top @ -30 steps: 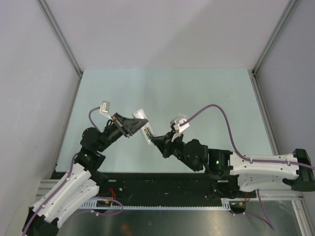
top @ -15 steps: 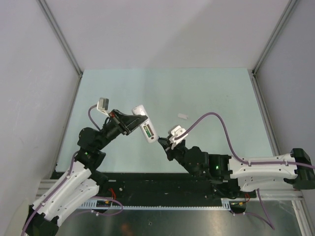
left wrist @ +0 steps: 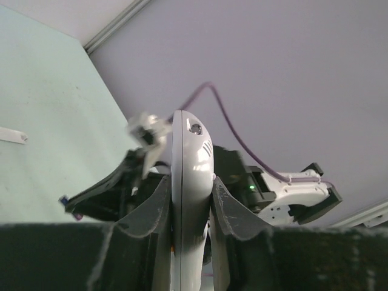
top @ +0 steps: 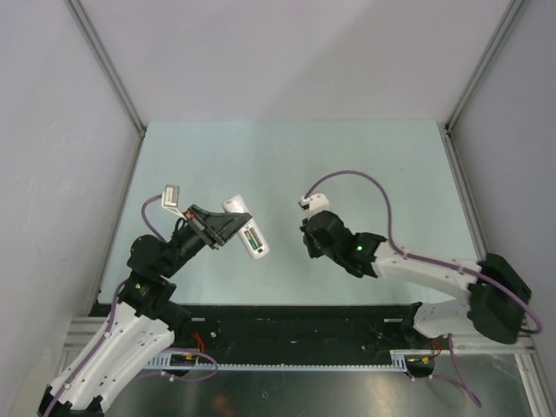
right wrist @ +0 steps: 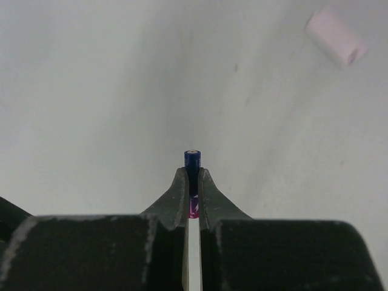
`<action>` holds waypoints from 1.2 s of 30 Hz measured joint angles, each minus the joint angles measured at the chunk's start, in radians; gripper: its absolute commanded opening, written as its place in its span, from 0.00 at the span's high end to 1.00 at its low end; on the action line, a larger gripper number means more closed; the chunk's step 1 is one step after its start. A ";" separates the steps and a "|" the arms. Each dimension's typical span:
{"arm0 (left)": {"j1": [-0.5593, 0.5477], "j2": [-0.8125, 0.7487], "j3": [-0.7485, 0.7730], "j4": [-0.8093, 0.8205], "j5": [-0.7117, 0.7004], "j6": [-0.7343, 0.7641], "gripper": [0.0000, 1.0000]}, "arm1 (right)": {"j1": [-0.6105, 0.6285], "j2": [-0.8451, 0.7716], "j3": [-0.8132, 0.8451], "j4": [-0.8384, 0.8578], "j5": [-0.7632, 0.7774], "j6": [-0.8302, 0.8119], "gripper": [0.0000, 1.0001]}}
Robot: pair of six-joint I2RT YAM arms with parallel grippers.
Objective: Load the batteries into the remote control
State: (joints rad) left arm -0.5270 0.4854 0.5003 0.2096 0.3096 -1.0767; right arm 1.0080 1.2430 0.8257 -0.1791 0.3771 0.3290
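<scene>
Right gripper point(right wrist: 193, 174) around purple battery point(right wrist: 192, 159), pale piece point(right wrist: 335, 35) beyond

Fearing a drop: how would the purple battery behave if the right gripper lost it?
The battery is a smooth, slim cylinder, so likely slippery and apt to roll on the table. Pinched by narrow fingertips, it may pivot.

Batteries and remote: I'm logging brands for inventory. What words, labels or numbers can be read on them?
Nothing can be read.
The purple battery, in the right gripper: pink marking, too small to read.
The remote control, in the left gripper: no print shows.
</scene>
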 measured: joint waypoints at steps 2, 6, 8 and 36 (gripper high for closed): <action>0.000 -0.019 0.000 -0.024 -0.008 0.016 1.00 | -0.011 0.089 0.000 -0.042 -0.053 0.024 1.00; 0.000 -0.043 0.000 -0.066 -0.021 0.040 1.00 | -0.022 0.214 -0.001 -0.068 -0.114 0.064 1.00; 0.000 -0.051 0.000 -0.083 -0.023 0.048 1.00 | -0.026 0.254 -0.001 -0.067 -0.132 0.084 1.00; 0.000 -0.069 -0.008 -0.131 -0.045 0.092 1.00 | -0.081 0.419 0.112 -0.118 -0.169 0.145 0.48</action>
State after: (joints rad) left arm -0.5270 0.4160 0.4919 0.0784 0.2646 -0.9852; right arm 0.9268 1.6623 0.9379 -0.2974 0.2081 0.4736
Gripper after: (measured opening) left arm 0.270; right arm 0.554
